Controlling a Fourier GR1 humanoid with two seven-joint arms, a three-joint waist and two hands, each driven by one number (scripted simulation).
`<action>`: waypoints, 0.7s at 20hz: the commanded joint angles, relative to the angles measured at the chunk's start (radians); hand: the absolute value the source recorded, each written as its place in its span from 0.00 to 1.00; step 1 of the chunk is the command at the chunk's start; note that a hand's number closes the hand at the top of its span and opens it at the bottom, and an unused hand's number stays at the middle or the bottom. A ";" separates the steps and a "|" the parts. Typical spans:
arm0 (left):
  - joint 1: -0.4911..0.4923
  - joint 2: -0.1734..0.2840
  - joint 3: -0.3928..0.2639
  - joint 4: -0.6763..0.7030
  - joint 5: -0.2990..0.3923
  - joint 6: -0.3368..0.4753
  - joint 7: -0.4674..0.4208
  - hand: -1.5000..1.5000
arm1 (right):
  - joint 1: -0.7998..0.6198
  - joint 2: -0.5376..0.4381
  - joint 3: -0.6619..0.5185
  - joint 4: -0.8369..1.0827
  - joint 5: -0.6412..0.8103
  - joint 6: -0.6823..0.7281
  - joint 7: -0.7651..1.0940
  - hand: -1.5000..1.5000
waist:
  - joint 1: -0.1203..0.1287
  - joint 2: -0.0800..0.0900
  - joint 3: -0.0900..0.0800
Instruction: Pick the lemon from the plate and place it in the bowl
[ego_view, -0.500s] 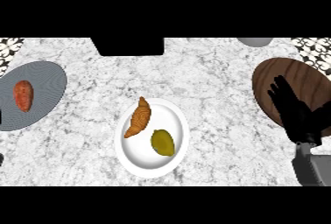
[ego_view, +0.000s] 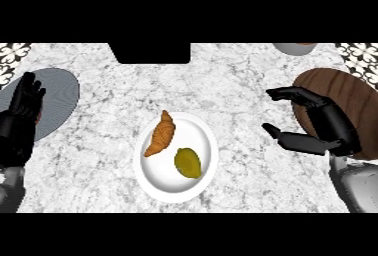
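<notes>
Lemon (ego_view: 187, 162) is sitting on the near right part of the white plate (ego_view: 151, 177), just beside the croissant (ego_view: 160, 134), and nothing is touching it yet.

What's changing: half a second ago our right hand (ego_view: 317, 127) was fingers-up over the brown bowl (ego_view: 353, 97) at the right edge. Now we're swinging it left, off the bowl's rim and over the marble counter (ego_view: 236, 80), with the thumb low and the fingers arched above it like a wide-open claw facing the plate. It's holding nothing. So we're guessing this is the start of the reach for the lemon, with a fair gap left to cross before any grasp.

Our left hand (ego_view: 26, 97) is also coming into view at the far left, fingers straight and up, over the grey plate (ego_view: 63, 95). It's open and empty, looks like it's just resting there.

Hard-to-see stuff:
- The orange item that was on the grey plate earlier is barely visible now, just a sliver at the left hand's right edge; the hand is covering the rest.
- The right hand is hiding the bowl's left part, and the frame cuts its right side.
- A grey round thing (ego_view: 295, 48) at the far right is cropped, no idea what it is.
- Same for the dark block (ego_view: 151, 52) at the far edge.
</notes>
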 joint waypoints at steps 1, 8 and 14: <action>0.033 -0.004 -0.025 0.011 0.016 -0.026 0.074 0.50 | 0.208 0.092 0.104 -0.054 0.191 -0.181 -0.090 0.00 | -0.016 -0.005 0.008; 0.011 -0.053 -0.006 0.035 -0.027 -0.069 0.069 0.50 | 0.457 0.034 0.163 -0.130 0.280 -0.153 -0.342 0.00 | 0.002 -0.001 0.008; -0.015 -0.098 0.047 0.098 -0.078 -0.127 0.036 0.50 | 0.338 0.060 0.137 -0.267 0.318 -0.086 -0.041 0.00 | 0.006 0.000 0.007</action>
